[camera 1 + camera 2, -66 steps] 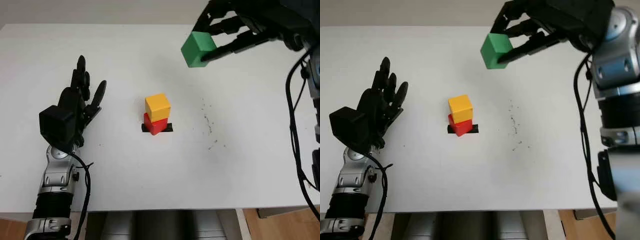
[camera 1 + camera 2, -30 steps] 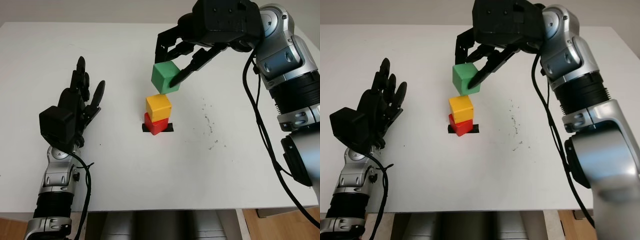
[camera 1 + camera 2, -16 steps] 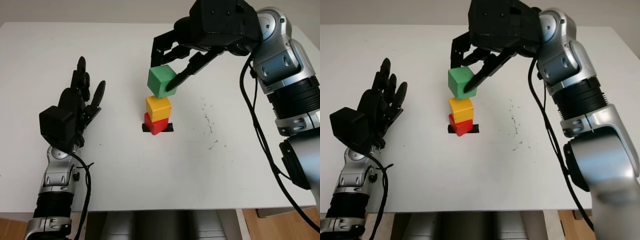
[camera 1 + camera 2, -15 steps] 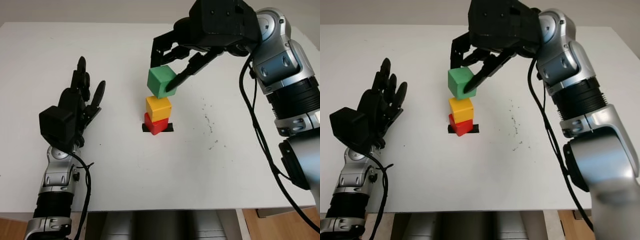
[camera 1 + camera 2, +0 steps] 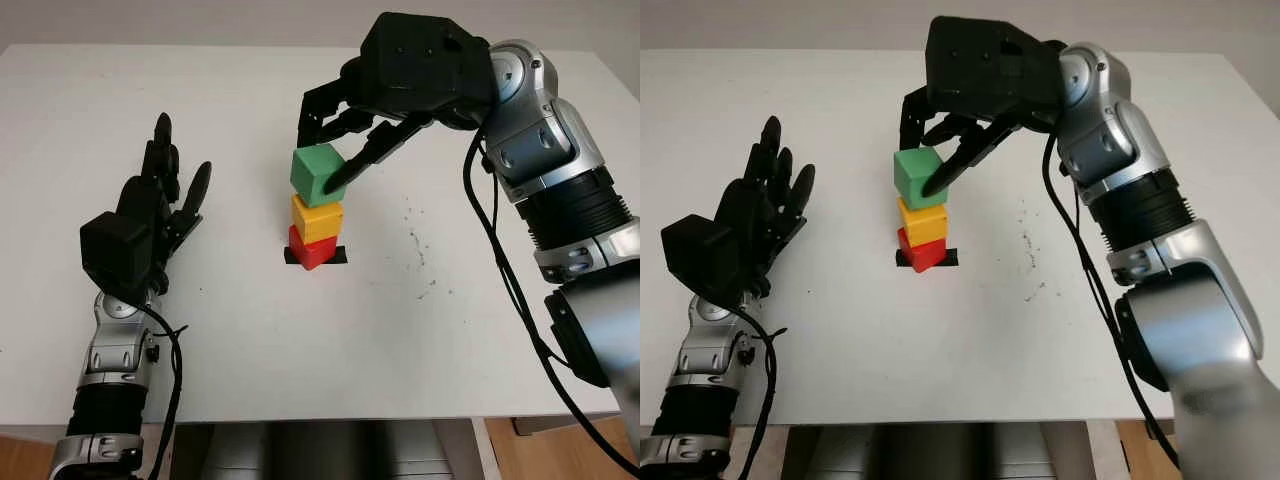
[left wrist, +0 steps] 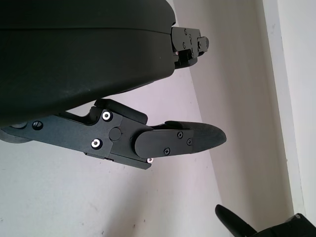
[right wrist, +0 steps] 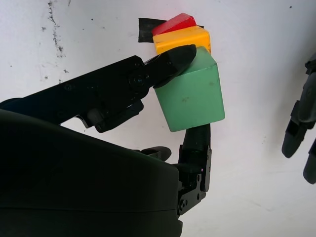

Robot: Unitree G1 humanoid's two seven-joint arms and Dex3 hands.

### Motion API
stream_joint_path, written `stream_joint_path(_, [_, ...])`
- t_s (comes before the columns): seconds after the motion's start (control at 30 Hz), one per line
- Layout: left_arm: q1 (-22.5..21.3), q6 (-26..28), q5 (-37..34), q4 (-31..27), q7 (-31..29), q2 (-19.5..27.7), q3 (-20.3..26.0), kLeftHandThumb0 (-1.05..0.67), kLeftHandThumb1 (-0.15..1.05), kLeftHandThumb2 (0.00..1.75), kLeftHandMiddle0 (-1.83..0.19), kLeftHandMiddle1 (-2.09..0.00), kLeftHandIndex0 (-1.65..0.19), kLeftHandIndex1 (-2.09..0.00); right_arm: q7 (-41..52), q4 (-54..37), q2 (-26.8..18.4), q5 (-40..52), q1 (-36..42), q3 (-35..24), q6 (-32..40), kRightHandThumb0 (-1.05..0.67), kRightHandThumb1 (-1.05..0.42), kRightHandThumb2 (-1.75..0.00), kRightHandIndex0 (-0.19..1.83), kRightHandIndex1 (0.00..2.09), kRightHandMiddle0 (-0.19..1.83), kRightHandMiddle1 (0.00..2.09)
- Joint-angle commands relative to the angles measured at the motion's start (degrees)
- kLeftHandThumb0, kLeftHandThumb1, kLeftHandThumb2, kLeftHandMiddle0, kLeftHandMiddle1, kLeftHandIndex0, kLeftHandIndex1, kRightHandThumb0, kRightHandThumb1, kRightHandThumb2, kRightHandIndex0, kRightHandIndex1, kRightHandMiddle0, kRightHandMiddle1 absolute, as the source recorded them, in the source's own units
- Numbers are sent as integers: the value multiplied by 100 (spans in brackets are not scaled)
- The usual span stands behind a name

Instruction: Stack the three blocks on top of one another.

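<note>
**Green cube held at the top of the stack**

Head views: the right hand [image 5: 335, 150] pinches the green cube [image 5: 318, 174] directly over the yellow cube [image 5: 317, 219], which sits on the red cube [image 5: 310, 249] on a strip of black tape [image 5: 335, 257] on the white table [image 5: 300, 340]. The left hand [image 5: 150, 225] hovers open, well apart at the left.

Right wrist view: fingers [image 7: 163, 66] grip opposite faces of the green cube; whether it touches the yellow one is unclear.

Left wrist view: the left hand holds nothing.
</note>
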Motion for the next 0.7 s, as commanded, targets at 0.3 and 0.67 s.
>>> stream_joint_path(0.3, [-30,-35,-47,-67,32,-24,-16,-63,105,40,6,-6,7,-6,-48,-90,42,-47,87,29,-119,-44,-98,-5,41,6,28,171])
stream_joint_path(0.67, [-22,60,-26,-112,36,-19,-40,-65,105,41,7,-5,7,-5,49,-87,28,17,79,1,-132,-46,-98,-5,42,6,28,177])
